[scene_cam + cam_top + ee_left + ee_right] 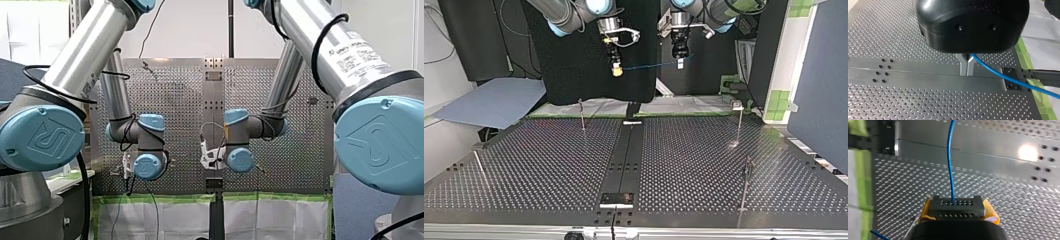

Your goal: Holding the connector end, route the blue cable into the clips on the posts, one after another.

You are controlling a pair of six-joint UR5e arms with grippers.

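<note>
Top view, nearest first: the post [746, 182] at four o'clock and the others round the worktop [684, 165] stand bare, so no clip looks threaded yet. Farther off at twelve o'clock, held high, the right gripper [616, 71] clamps the connector [956, 206]. The left gripper [967, 72] pinches the blue cable [654, 65] strung between them.

Robotics lab, perforated metal table [549, 165], my left arm [75, 65], my right arm [325, 45], black curtain [574, 75], green tape [165, 198].
</note>
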